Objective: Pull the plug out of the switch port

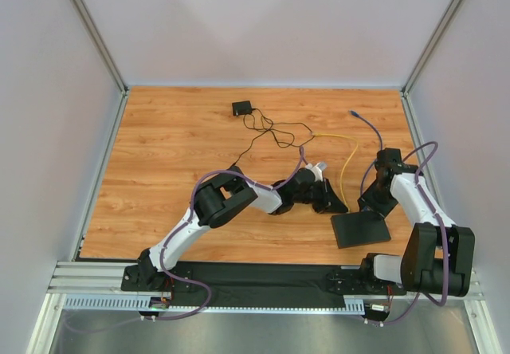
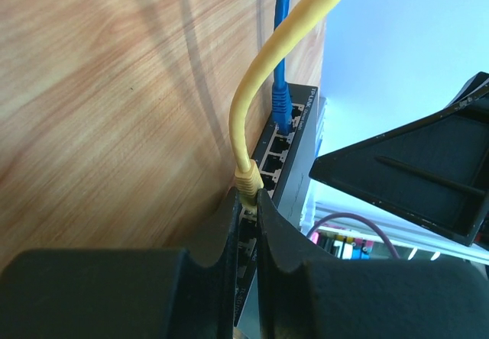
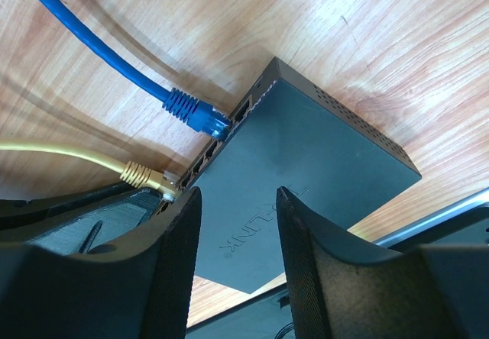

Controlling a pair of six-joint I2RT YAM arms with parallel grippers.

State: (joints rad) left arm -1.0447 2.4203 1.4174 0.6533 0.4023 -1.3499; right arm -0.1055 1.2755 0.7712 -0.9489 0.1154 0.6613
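Right gripper (image 3: 238, 198), jaws well apart and empty, hangs over the flat matte black switch box (image 3: 306, 148) near the wooden tabletop's (image 1: 159, 147) front right corner; left gripper (image 2: 247, 201) pinches the yellow cable plug (image 2: 246, 179) at the switch port (image 3: 177, 185).

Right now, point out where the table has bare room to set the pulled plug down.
Bare tabletop lies at far left, between the left wall and the black adapter, and at near left, beside the left arm. It is crowded at centre right: the thin black cord, yellow cable, blue cable and switch bunch there.
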